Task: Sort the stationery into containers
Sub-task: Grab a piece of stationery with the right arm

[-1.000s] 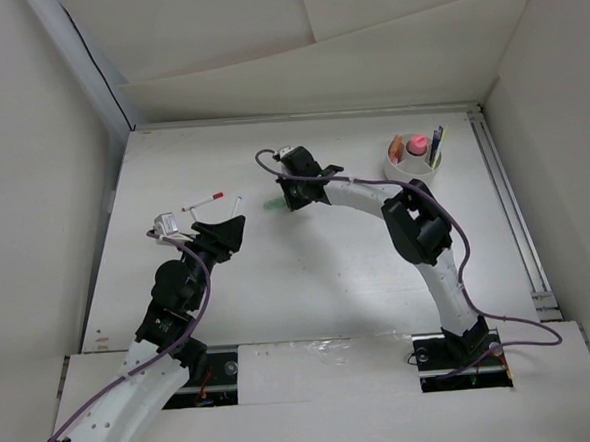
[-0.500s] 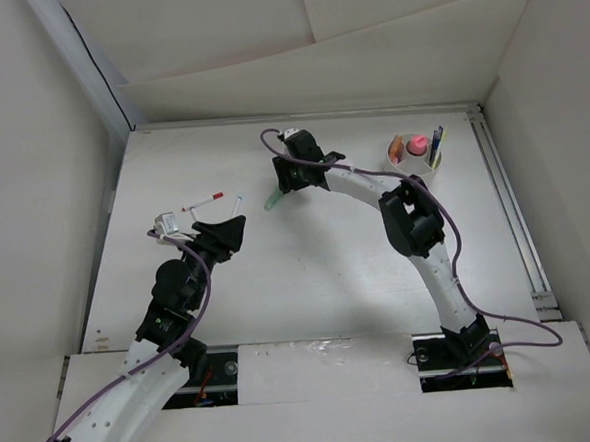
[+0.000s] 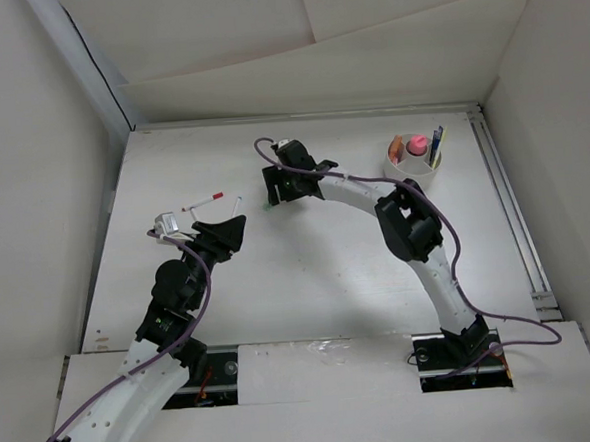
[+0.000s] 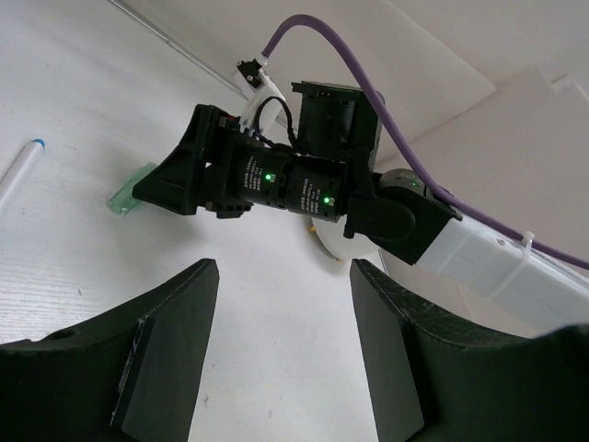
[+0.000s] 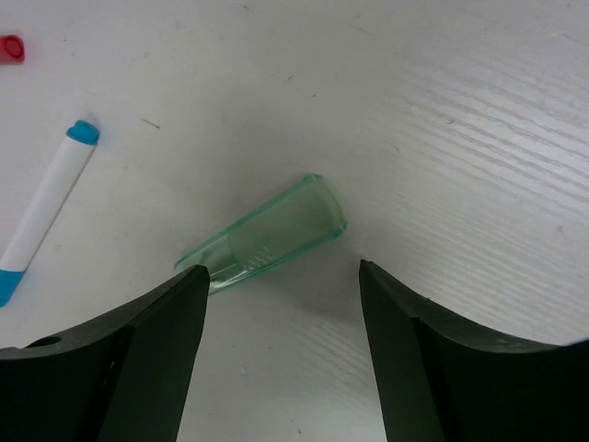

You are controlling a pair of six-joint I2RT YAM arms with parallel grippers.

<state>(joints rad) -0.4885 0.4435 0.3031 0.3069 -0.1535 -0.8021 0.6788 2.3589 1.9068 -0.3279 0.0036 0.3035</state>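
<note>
left gripper [image 4: 283,272] jaws wide, nothing held, hovered nr white pen w/ red tip [image 3: 204,201]. right gripper [image 5: 281,276] also wide, empty, just over green piece [image 5: 267,241] lying flat. step prob: pick of green piece. next: lower, straddle it, close, carry to white cup [image 3: 413,177] at far right.
</note>
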